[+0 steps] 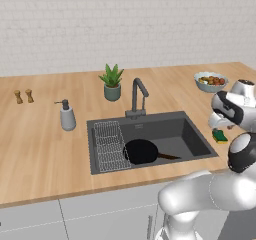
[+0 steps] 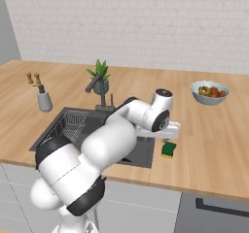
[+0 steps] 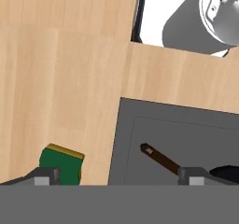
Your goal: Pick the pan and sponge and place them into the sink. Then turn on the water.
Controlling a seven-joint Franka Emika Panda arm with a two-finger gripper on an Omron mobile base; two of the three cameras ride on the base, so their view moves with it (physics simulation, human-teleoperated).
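Observation:
The black pan point(image 1: 141, 151) lies flat in the dark grey sink point(image 1: 195, 134), its long handle point(image 3: 161, 158) pointing toward the sink's right wall. The green and yellow sponge point(image 1: 219, 135) rests on the wooden counter just right of the sink's rim. My gripper point(image 1: 219, 125) hovers close above the sponge and the rim, open, with nothing between its fingers. In the hand view the sponge point(image 3: 60, 164) sits by the left fingertip point(image 3: 46, 176) and the pan point(image 3: 228, 171) shows past the right one. No water is in view at the faucet point(image 1: 137, 96).
A wire rack point(image 1: 110, 145) fills the sink's left part. A soap dispenser point(image 1: 67, 116), a potted plant point(image 1: 112, 83) and two small shakers point(image 1: 23, 96) stand on the counter to the left and behind. A fruit bowl point(image 1: 211, 81) sits at the back right.

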